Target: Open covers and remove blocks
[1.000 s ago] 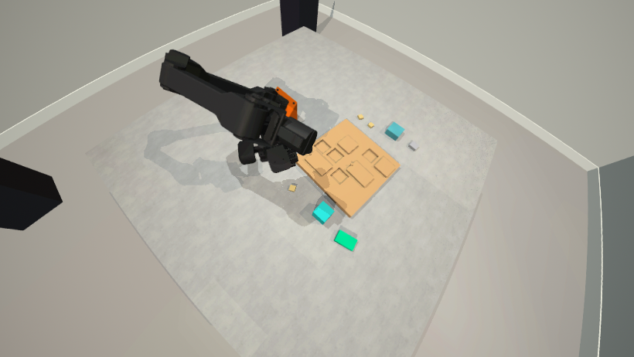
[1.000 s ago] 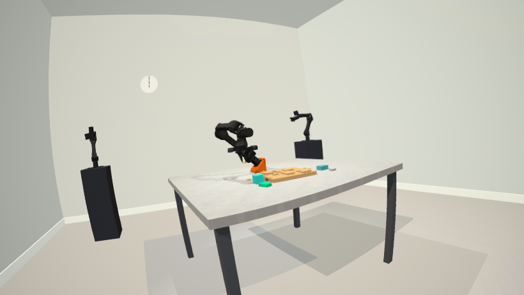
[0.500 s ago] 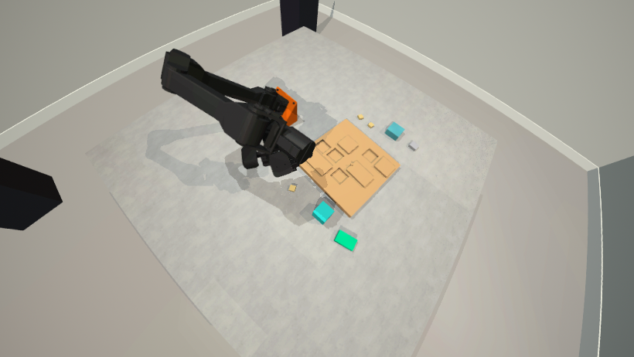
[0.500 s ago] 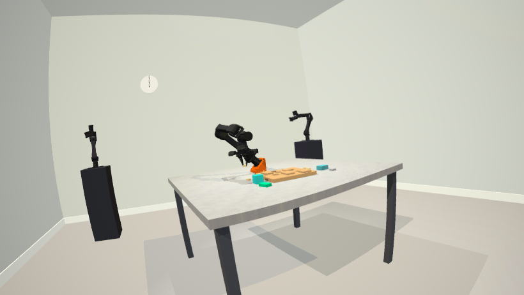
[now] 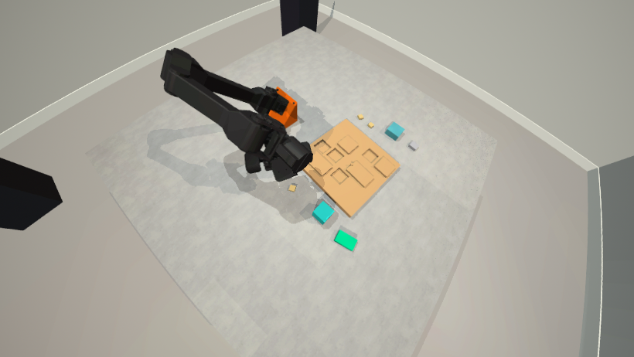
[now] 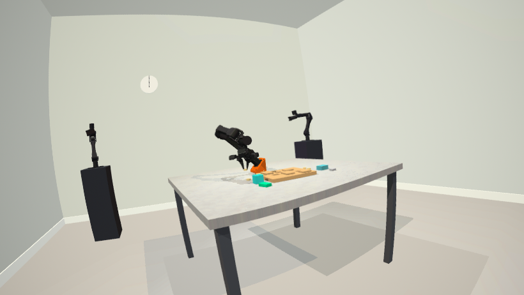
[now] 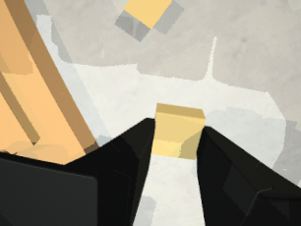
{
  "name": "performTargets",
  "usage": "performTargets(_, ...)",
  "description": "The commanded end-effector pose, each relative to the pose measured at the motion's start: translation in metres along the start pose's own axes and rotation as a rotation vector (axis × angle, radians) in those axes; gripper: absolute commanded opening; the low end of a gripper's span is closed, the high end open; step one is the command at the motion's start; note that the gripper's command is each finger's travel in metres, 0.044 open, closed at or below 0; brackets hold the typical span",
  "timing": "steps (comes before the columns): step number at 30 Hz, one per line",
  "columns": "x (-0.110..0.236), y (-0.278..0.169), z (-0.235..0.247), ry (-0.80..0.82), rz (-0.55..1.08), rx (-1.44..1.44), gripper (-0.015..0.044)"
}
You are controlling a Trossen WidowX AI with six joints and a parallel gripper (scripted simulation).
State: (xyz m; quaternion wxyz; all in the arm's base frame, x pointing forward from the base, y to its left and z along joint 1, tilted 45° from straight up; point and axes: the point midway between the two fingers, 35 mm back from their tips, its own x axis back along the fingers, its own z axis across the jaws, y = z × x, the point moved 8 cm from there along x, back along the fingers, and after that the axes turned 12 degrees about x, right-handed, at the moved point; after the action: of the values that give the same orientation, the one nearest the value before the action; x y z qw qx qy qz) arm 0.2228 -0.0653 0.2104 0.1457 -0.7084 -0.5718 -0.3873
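My gripper [image 6: 245, 168] [image 7: 176, 132] is shut on a small yellow block, held above the table just left of the board. Its fingers are hidden under the arm in the top view. The tan puzzle board [image 5: 349, 207] [image 6: 278, 179] [image 7: 51, 118] lies flat, with several open wells that look empty and tan covers beside them; its left corner is partly hidden by the arm. A second yellow block [image 5: 292, 188] [image 6: 248, 179] [image 7: 148, 10] rests on the table off the board's left edge. Two more yellow blocks, one [image 5: 360, 117] and another [image 5: 370, 125], rest beyond the far edge.
A cyan block [image 5: 322, 212] [image 6: 257, 179] stands close to the board's near-left edge, with a flat green block [image 5: 345, 240] [image 6: 264, 184] on the near side of it. A teal block [image 5: 394, 130] [image 6: 322, 167] and a small grey cube [image 5: 413, 145] [image 6: 332, 169] lie past the far side. The orange base [image 6: 259, 166] is behind.
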Motion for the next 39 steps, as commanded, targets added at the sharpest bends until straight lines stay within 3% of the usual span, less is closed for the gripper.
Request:
performTargets(1,-0.007,0.000,0.000,-0.001,-0.001,0.003,0.0080)
performTargets(35,-0.059,-0.005,-0.005,-0.017,-0.007,0.003,0.0080)
performTargets(39,-0.056,-0.004,-0.005,-0.016,-0.006,-0.001,0.0185)
